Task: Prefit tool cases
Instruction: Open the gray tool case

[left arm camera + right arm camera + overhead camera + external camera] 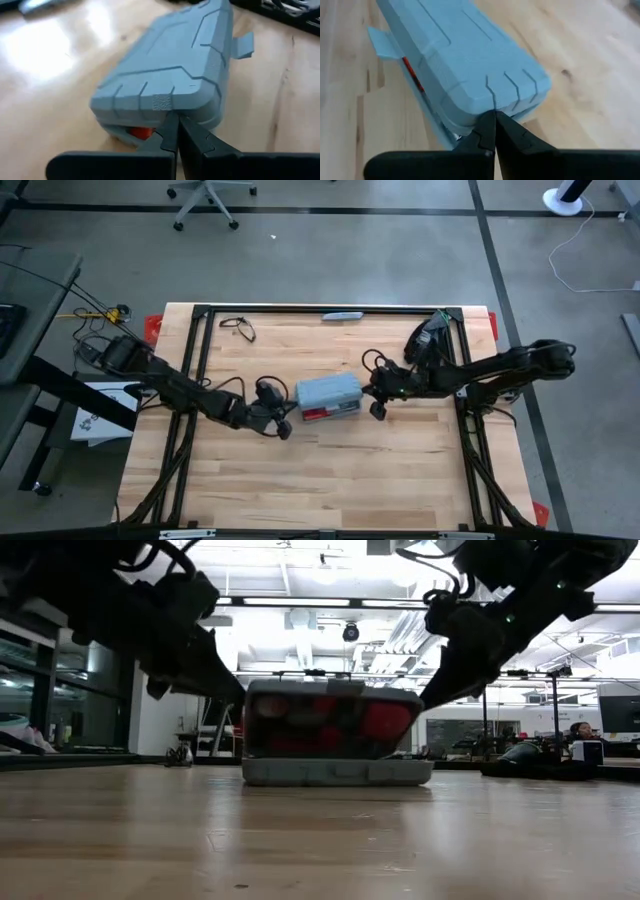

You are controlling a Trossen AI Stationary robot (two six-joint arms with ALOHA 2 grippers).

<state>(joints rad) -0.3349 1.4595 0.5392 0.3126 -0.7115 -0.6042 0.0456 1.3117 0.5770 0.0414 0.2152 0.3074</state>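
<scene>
Closed to a point, your left gripper [176, 131] and right gripper [495, 127] press opposite ends of the tool case [328, 397], lying mid-table with its lid ajar. Expect stiff, light, slippery plastic; take hold at the lid's rim.

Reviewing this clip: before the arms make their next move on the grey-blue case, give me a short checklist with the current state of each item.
1. Grey-blue plastic clamshell tool case sits flat on the wooden table: ok.
2. Lid fully shut: not ok; the low view shows a gap with red tool handles visible inside.
3. Left gripper shut, tips at the case's left end: ok.
4. Right gripper shut, tips at the case's right end: ok.
5. Either gripper actually pressing on the case: cannot tell.
6. Small handle tab free of both grippers: ok.
</scene>
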